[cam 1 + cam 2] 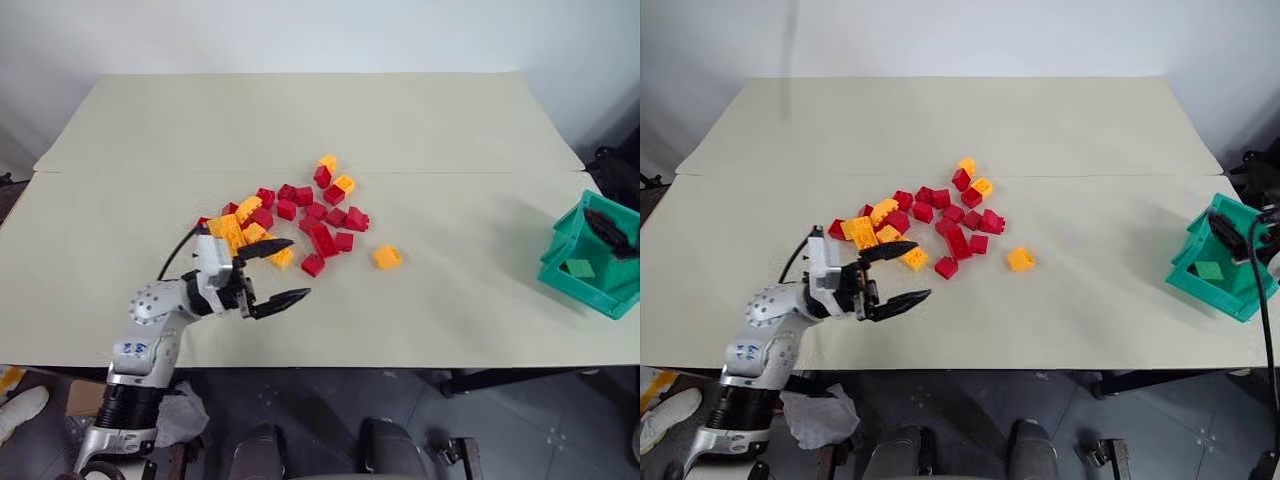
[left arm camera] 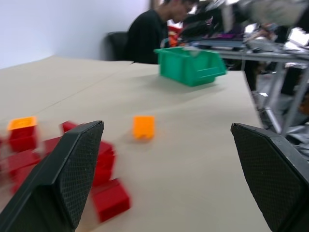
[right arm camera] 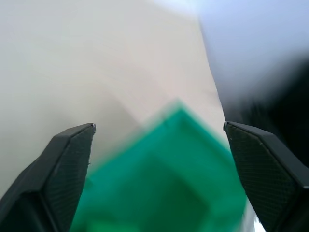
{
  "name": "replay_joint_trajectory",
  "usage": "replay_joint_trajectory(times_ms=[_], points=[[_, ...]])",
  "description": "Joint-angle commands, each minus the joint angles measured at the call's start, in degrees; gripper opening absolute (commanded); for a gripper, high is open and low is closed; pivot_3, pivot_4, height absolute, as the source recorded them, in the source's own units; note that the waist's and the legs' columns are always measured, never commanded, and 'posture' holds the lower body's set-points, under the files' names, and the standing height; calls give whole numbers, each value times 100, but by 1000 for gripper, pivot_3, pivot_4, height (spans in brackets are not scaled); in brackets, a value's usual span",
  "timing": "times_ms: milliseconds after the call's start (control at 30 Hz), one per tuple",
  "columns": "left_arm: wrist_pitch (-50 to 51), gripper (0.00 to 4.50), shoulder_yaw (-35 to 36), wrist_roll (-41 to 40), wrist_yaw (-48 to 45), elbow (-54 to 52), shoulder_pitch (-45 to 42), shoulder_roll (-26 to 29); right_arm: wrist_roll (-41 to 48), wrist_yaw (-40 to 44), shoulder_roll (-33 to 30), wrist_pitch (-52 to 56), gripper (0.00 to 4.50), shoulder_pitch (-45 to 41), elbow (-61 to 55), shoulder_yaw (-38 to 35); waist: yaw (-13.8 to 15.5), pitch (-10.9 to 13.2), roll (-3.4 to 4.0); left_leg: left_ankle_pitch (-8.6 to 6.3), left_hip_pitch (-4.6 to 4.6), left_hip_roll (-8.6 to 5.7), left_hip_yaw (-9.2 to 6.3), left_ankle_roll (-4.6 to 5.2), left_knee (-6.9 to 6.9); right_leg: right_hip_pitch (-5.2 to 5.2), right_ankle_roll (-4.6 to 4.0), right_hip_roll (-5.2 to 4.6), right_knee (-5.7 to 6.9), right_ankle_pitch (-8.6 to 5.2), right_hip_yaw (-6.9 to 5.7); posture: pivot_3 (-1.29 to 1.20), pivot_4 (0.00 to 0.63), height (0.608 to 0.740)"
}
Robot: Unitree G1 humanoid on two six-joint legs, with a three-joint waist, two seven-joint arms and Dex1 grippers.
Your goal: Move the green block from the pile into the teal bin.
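We've got the green block [image 1: 1209,270] sitting inside the teal bin [image 1: 1188,277]. Our right gripper [image 3: 159,145] hangs over the bin, jaws spread wide and empty. Our left gripper [image 1: 279,272], also wide open, hovers by the pile [image 1: 300,215], well away from the bin.

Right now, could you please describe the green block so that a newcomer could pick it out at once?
Look to the right end of the table, where the teal bin stands near the edge. The green block lies inside it: a small, dark-green square, unlike the red and orange-yellow bricks of the pile at mid-table.
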Motion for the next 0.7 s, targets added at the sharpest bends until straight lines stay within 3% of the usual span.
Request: replay_joint_trajectory(times_ms=[33,167,300,433,567,700], points=[[-193,4500,372,42,-76,119,133,304,1026,773,314,-10,4467,391,-1166,-7,6,1,-3,0,0,0,0,0,1,1,0,0,0,0,0,0,150,740],[-307,4500,592,247,2,278,401,649,1661,1510,555,157,4467,1032,-2157,559,22,0,-5,-3,-2,0,-3,5,5,5,2,0,0,2,-1,0,150,740],[-503,4500,624,450,-86,268,652,896,1352,2035,527,-328,4467,1373,-2450,1176,51,1,-6,-8,-5,0,-3,12,12,7,1,0,-4,2,-1,0,150,740],[-542,4500,999,429,99,84,1151,1067,1189,2350,758,-733,4467,1620,-2279,1674,33,1,-9,-11,-4,1,-5,14,12,7,1,0,0,3,-2,0,150,740],[-587,4500,1333,532,446,-307,1646,1131,850,2524,941,-1515,4467,2002,-1360,1548,26,-1,-16,-12,-3,1,-4,15,14,9,1,0,-2,3,-2,0,150,740],[-464,4500,1431,399,448,-479,1819,1194,823,2433,1045,-1809,4467,1937,-1164,1592,29,2,-11,-12,-3,1,-3,16,22,9,1,0,-3,4,-1,0,150,740]])
